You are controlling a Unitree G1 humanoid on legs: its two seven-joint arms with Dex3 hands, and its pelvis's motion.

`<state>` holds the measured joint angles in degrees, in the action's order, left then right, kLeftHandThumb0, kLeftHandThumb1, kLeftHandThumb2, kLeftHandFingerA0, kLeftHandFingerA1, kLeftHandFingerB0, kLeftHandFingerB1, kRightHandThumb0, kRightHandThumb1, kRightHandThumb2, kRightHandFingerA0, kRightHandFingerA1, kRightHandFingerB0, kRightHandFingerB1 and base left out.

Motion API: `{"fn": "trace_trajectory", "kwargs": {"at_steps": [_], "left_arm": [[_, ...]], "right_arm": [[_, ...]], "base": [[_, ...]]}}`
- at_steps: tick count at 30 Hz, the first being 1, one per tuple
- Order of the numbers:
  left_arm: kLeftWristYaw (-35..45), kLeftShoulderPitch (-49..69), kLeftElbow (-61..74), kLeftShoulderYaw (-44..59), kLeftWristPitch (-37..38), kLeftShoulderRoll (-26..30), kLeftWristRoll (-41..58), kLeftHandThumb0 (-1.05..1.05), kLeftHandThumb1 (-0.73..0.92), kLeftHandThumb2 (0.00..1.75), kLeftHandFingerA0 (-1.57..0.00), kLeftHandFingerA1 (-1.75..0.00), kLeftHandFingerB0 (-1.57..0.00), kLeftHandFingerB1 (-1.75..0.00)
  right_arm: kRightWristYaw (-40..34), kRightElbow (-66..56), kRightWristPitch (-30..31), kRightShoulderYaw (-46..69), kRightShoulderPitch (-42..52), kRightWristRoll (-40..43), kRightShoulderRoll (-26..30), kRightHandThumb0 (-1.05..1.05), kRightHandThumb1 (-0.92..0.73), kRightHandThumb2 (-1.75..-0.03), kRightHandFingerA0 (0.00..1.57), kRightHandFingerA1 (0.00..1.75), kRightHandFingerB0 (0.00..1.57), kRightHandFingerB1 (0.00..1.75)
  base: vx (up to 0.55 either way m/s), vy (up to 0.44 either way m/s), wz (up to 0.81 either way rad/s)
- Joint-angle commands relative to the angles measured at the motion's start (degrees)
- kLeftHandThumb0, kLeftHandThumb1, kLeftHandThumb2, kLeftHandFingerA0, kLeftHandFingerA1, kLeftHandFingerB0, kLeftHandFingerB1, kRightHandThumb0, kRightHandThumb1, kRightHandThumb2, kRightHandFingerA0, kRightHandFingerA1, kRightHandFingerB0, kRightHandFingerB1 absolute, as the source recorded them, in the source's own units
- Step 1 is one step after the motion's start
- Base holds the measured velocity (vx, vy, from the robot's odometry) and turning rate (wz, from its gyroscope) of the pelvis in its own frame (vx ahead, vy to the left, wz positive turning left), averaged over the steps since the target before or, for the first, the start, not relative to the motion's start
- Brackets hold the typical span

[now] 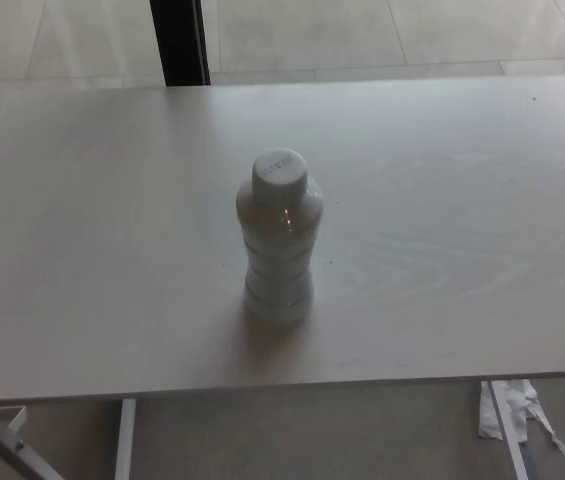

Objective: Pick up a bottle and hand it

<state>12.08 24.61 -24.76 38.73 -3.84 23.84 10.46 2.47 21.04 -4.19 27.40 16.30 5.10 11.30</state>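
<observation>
1. While neither robot hand shows in the head view, so their fingers cannot be judged, the white bottle [279,238] stands upright and capped near the middle of the pale table [482,200], toward its near edge.
2. Judging by this, nothing is done: reaching, grasping, lifting and handing over all remain.

No text, label, brand or number can be read. The bottle [280,240] on the table [462,200] has faint printed marks on its cap [280,170], too blurred to make out. Its body bears no printed label. With neither hand in view, no place can be given relative to one.
</observation>
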Motion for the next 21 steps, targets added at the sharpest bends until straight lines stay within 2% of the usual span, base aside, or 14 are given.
{"fn": "trace_trajectory", "kwargs": {"at_steps": [1,2,6,7,8,11,12,13,14,16,17,19,20,21], "left_arm": [[-3.7,1.2,15.5,15.3,-8.2,0.8,14.8,-0.59,0.48,0.55,-1.38,-1.37,-0.42,-0.51],[-6.3,0.4,16.7,16.6,-8.6,0.8,13.7,-0.64,0.42,0.78,-1.34,-1.31,-0.39,-0.59],[-8.7,-0.9,22.0,20.2,-8.8,0.9,12.3,-0.63,0.44,0.84,-1.22,-1.19,-0.43,-0.6],[-8.7,-2.0,22.3,20.9,-8.0,2.0,11.8,-0.65,0.44,0.84,-1.23,-1.2,-0.42,-0.59],[-9.3,-4.5,24.2,21.7,-9.8,5.0,11.6,-0.66,0.56,0.57,-1.19,-1.18,-0.49,-0.54],[-9.0,-7.3,26.4,21.7,-10.1,7.7,9.9,-0.67,0.57,0.58,-0.98,-1.12,-0.51,-0.55],[-7.5,-9.9,28.3,20.2,-10.8,10.1,10.2,-0.69,0.57,0.58,-0.71,-0.82,-0.54,-0.51],[-6.6,-10.5,28.8,19.4,-10.7,10.7,10.2,-0.7,0.56,0.57,-0.69,-0.75,-0.55,-0.48],[-3.9,-11.6,29.4,16.8,-9.3,11.8,9.8,-0.74,0.53,0.57,-0.75,-0.69,-0.58,-0.47],[-2.4,-11.9,31.5,13.7,-8.6,12.6,8.5,-0.79,0.52,0.57,-0.81,-0.64,-0.62,-0.47],[-1.6,-12.4,33.0,11.6,-8.9,12.9,8.6,-0.83,0.5,0.57,-0.82,-0.61,-0.64,-0.47],[0.7,-13.1,35.3,6.5,-8.7,13.6,8.0,-0.97,0.41,0.8,-0.64,-0.53,-0.47,-0.41],[2.2,-13.1,36.5,3.0,-8.0,14.4,6.6,-0.97,0.41,0.8,-0.64,-0.53,-0.47,-0.41],[6.6,-13.0,37.7,-1.5,-9.5,16.1,7.7,-0.8,0.51,0.57,-0.4,-0.42,-0.31,-0.31]], "right_arm": [[0.2,-8.5,-1.5,9.2,0.5,13.0,-1.5,-1.05,-0.26,-0.98,0.14,0.99,0.14,0.83],[0.0,-8.3,-2.0,9.2,0.3,12.2,-1.4,-0.96,-0.3,-0.99,0.23,1.0,0.23,0.85],[0.7,-7.4,-2.0,9.6,-0.3,11.2,-1.1,-0.96,-0.25,-0.97,0.25,1.01,0.17,0.84],[1.1,-7.4,-2.0,9.7,-0.3,11.3,-1.1,-1.05,-0.47,-0.61,0.24,1.39,0.31,1.1],[1.0,-8.5,-1.4,9.7,0.0,11.4,-1.4,-1.05,-0.45,-0.63,0.27,1.31,0.39,1.1],[1.7,-9.3,-1.0,9.6,0.1,11.8,-1.6,-0.98,-0.32,-0.99,0.31,1.1,0.21,0.89],[1.2,-9.5,-0.6,9.3,-0.1,11.7,-2.1,-1.05,-0.46,-0.62,0.24,1.41,0.32,1.11],[1.3,-8.9,-0.9,9.3,-0.4,11.6,-1.9,-1.05,-0.48,-0.59,0.27,1.38,0.31,1.09],[1.5,-8.1,-1.1,9.4,-0.8,11.6,-1.5,-1.04,-0.38,-1.03,0.32,1.12,0.15,0.87],[1.6,-7.9,-1.5,9.5,-0.9,11.9,-1.5,-1.04,-0.38,-1.03,0.31,1.11,0.16,0.87],[1.7,-7.8,-1.7,9.5,-1.0,12.1,-1.6,-1.05,-0.46,-0.63,0.25,1.32,0.37,1.08],[1.5,-8.1,-1.5,9.6,-1.0,12.5,-1.8,-1.05,-0.45,-0.62,0.28,1.33,0.41,1.09],[1.6,-8.5,-1.3,9.6,-0.8,12.6,-1.8,-1.05,-0.45,-0.62,0.28,1.33,0.41,1.09],[1.8,-9.5,-0.6,9.4,-0.3,12.7,-1.7,-1.05,-0.45,-0.63,0.24,1.32,0.36,1.08]], "base": [[0.0,0.0,0.0],[0.0,0.0,0.0],[0.0,0.0,0.0],[0.0,0.0,0.0],[0.0,0.0,0.0],[0.0,0.0,0.0],[0.0,0.0,0.0],[0.0,0.0,0.0],[0.0,0.0,0.0],[0.0,0.0,0.0],[0.0,0.0,0.0],[0.0,0.0,0.0],[0.0,0.0,0.0],[0.0,0.0,0.0]]}}
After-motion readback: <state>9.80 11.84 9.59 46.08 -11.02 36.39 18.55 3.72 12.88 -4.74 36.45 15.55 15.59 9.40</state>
